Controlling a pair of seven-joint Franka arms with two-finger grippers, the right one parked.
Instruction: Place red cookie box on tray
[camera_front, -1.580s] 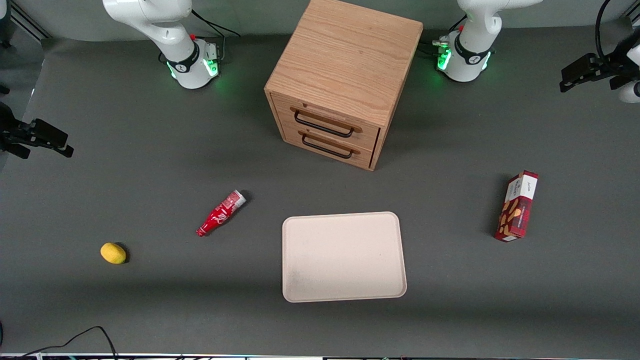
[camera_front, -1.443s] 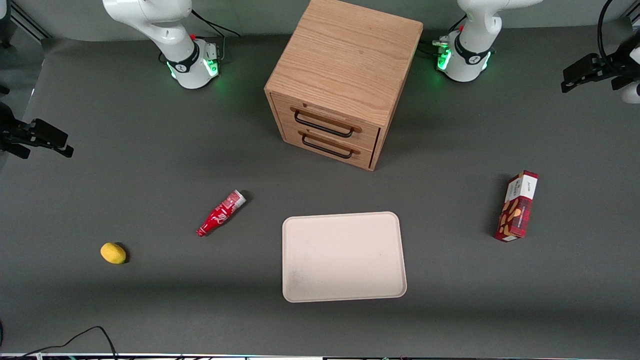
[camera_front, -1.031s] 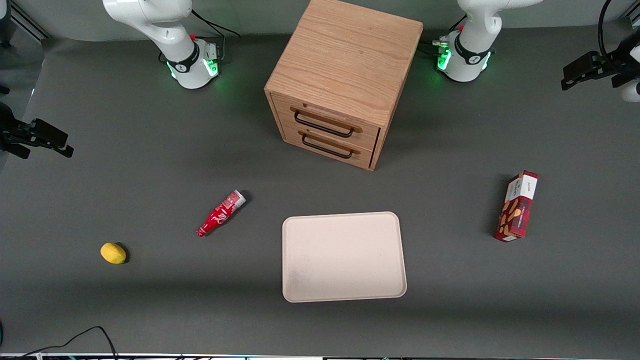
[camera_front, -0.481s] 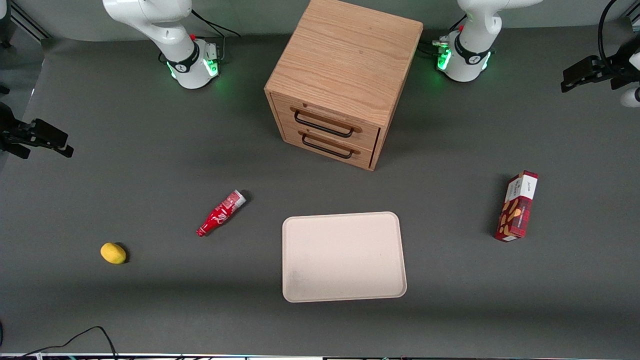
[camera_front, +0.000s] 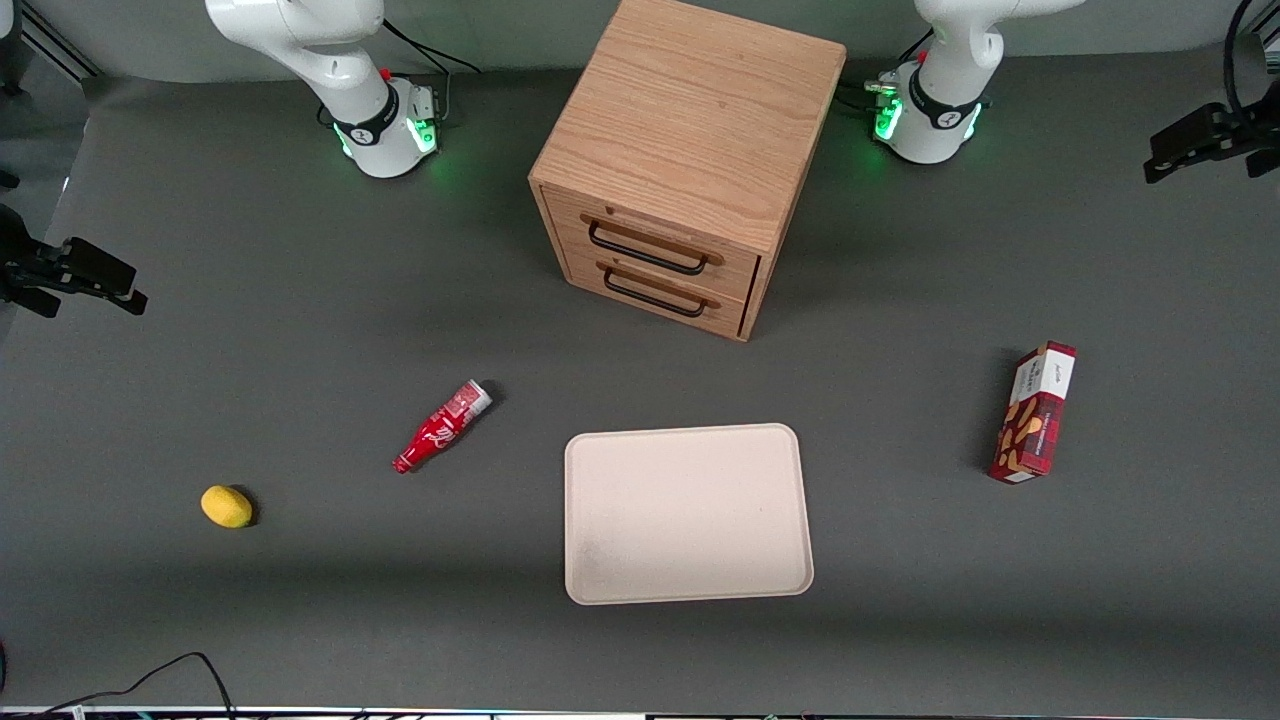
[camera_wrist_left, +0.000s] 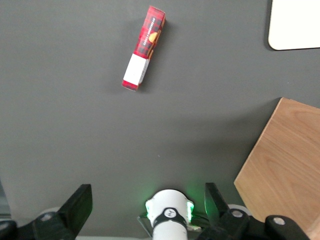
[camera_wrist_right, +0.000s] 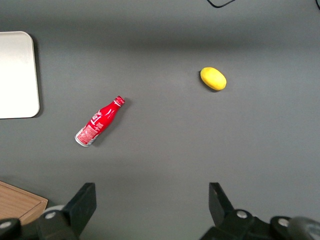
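Red cookie box (camera_front: 1035, 412) lying on grey table (camera_front: 300, 330) toward working arm's end, well apart from tray (camera_front: 687, 513), untouched. Tray flat, nearer front camera than wooden drawer cabinet (camera_front: 685, 160); both drawers shut. Gripper (camera_wrist_left: 145, 207) up high above table, well clear of box, fingers (camera_wrist_left: 77, 205) spread wide, nothing between them. Red bottle (camera_front: 442, 426) on its side and yellow lemon (camera_front: 226, 506) toward parked arm's end.

The red cookie box (camera_front: 1035, 412), plaid with pictured cookies, lies on the worktop (camera_front: 300, 330) toward the working arm's end, well apart from the bare cream tray (camera_front: 686, 513); the gripper (camera_front: 1200, 140) hangs high above the worktop.
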